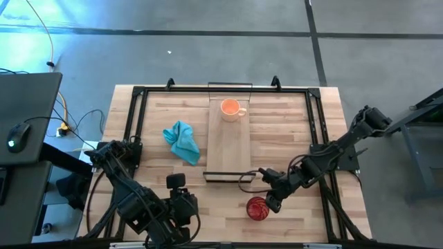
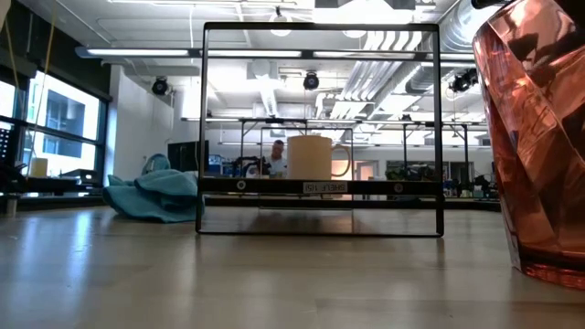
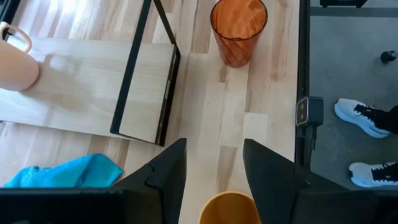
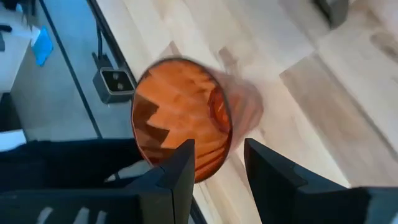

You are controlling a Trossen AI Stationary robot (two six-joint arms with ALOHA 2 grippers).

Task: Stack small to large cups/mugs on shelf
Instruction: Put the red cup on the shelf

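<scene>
Closest to your low camera: dark red patterned cup (image 2: 541, 137), upright on the counter (image 1: 291, 131), just off the shelf's lipped end, toward the counter's near edge. Right end effector (image 1: 271, 201) sits right beside that cup on the right arm's side; your right wrist view shows fingers (image 4: 179, 168) parted with the cup (image 4: 181, 118) ahead of them, not gripped. Whether a fingertip touches the rim, you can't tell. Shelf (image 1: 229, 142) runs down the counter's middle, dark frame lip at the near end. Pale orange mug (image 1: 230, 109) stands upright on the shelf's far end, handle pointing to the right arm's side. Teal cloth (image 1: 183, 141) lies bunched on the counter just beside the shelf, on the left arm's side. Left end effector (image 3: 214, 171) is well short of the shelf's lipped end, fingers partly open, with the amber-brown cup (image 3: 229, 208) below the gap; you can't tell if it's contacted.
</scene>
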